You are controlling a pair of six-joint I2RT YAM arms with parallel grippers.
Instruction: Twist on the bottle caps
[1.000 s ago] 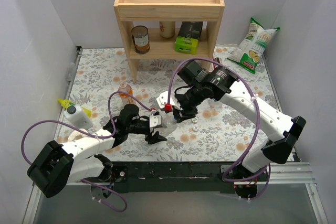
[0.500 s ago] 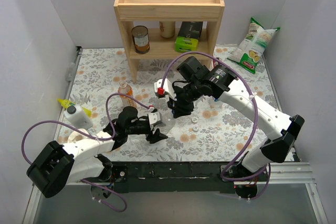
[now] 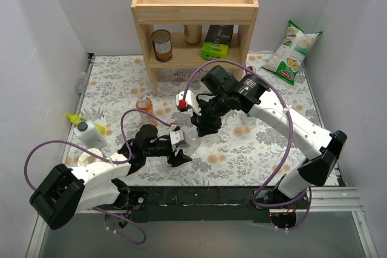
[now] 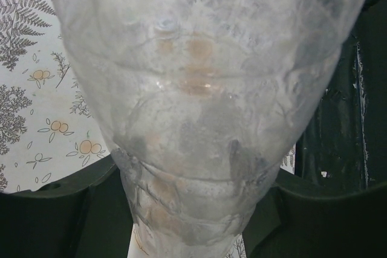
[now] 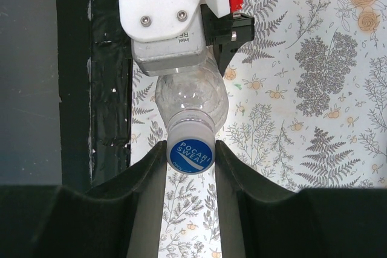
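Cap-tightening step: my left gripper [image 3: 180,145] clamps the clear bottle [image 5: 191,98] near the table's [image 3: 266,149] front centre, my right gripper [image 5: 191,147] is closed on the blue cap [image 5: 191,155] at its neck; next, rotate the right wrist without slipping.

A tin can [image 3: 161,45] stands in the wooden shelf [image 3: 195,5], a snack bag [image 3: 292,52] nearby.

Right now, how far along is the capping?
Nothing clearly finished. In hand: left gripper holds the clear bottle; right gripper grips the blue cap on its neck. Left: the orange bottle, cap state unclear, and two white caps loose on the table.
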